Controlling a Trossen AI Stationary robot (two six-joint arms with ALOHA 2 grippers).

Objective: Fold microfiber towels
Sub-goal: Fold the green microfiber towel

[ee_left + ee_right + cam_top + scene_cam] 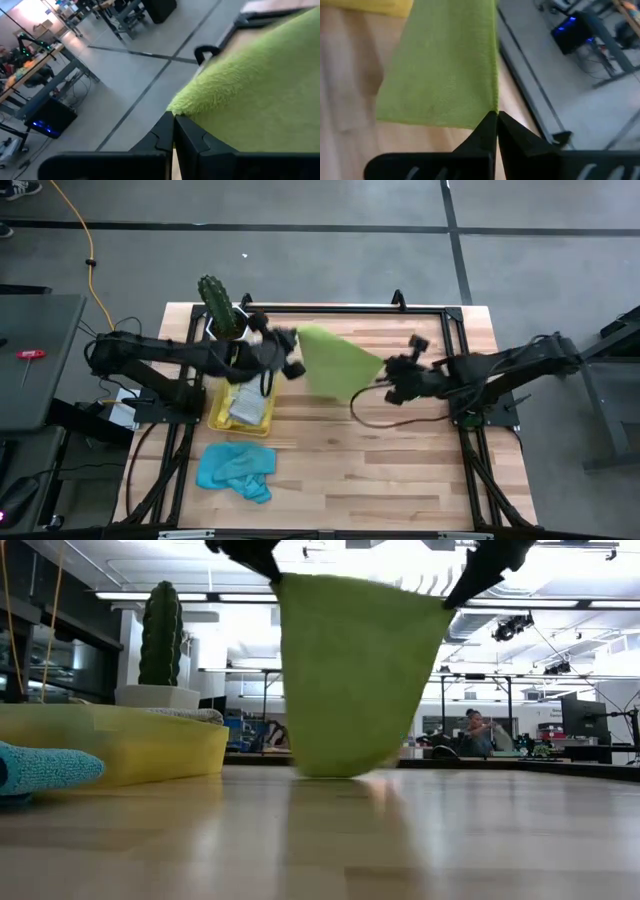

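Your left hand [290,340] and right hand [392,370] are each pinched shut on a top corner of the lime green towel [335,362], which hangs stretched between them above the worktop [400,470], its bottom edge near the wood.

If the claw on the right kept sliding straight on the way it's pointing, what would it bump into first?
Probably the hanging towel, then the table top. The right gripper points across the table and down, below the left gripper; both are shut on top corners of the lime green microfiber towel hanging between them. Nothing else seems to lie in that line, though depth is unclear.
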